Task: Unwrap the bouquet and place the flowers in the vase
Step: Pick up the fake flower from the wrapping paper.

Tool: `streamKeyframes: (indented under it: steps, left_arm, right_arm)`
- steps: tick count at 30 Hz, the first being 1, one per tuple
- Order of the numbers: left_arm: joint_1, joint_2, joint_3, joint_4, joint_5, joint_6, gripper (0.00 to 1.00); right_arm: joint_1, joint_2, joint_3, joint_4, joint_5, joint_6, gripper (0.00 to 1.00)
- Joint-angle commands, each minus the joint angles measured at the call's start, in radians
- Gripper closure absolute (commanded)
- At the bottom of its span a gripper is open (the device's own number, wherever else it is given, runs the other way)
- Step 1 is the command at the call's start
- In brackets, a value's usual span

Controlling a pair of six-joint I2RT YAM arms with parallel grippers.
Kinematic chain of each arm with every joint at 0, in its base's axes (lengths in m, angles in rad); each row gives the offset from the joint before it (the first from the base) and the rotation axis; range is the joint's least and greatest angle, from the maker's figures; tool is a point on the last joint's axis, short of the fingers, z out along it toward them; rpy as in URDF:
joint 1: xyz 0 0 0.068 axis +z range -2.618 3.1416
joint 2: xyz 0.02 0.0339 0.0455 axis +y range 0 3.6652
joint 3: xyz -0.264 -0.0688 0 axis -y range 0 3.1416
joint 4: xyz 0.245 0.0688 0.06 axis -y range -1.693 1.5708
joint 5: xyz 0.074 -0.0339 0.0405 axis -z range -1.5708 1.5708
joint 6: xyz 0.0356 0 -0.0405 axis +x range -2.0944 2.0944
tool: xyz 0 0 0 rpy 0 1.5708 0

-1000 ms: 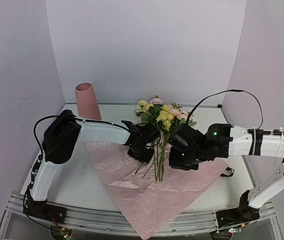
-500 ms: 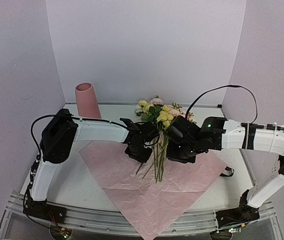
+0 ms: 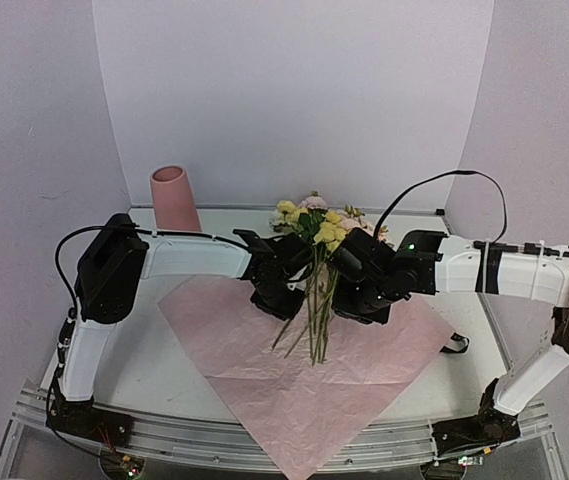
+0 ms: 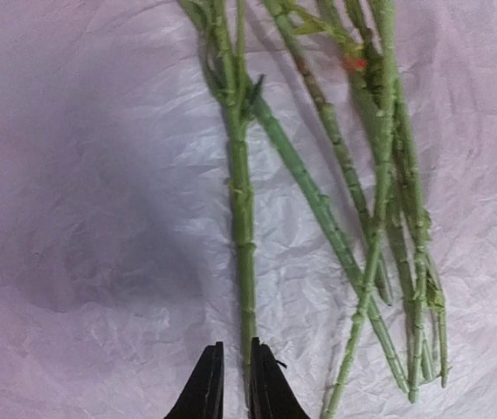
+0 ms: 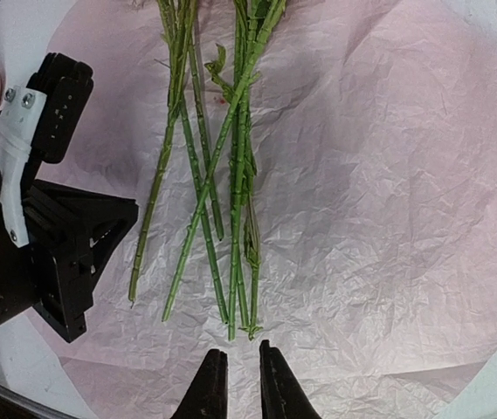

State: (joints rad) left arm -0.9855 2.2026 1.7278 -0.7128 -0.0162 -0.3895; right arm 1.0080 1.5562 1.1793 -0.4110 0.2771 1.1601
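Overhead, the flowers [image 3: 316, 262] lie on the spread pink paper [image 3: 294, 390] between both arms, the vase [image 3: 175, 200] standing far left. The left gripper [image 4: 235, 384] hovers empty by one green stem; the right gripper [image 5: 235, 377] hovers nearly closed, empty, just below the stem ends.

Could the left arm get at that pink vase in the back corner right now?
Probably yes. The vase stands alone at the back left, with bare table between it and the left gripper, which is over the paper by the stems.

Plain pale lilac walls [image 3: 294, 90] close in the back and both sides of a white table [image 3: 154, 370]; a metal rail [image 3: 214, 445] edges its near side; light is soft and even
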Motion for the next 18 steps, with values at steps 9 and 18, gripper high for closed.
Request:
streamKeyframes:
  steps: [9, 18]
  left_arm:
    - [-0.002, -0.015, -0.031, 0.035, 0.085, 0.034, 0.81]
    - [-0.001, 0.022, -0.022, 0.033, 0.058, 0.042, 0.75]
  right_arm:
    - [-0.004, 0.018, -0.015, -0.016, -0.004, 0.023, 0.84]
    - [-0.005, -0.020, -0.061, -0.008, 0.002, 0.035, 0.84]
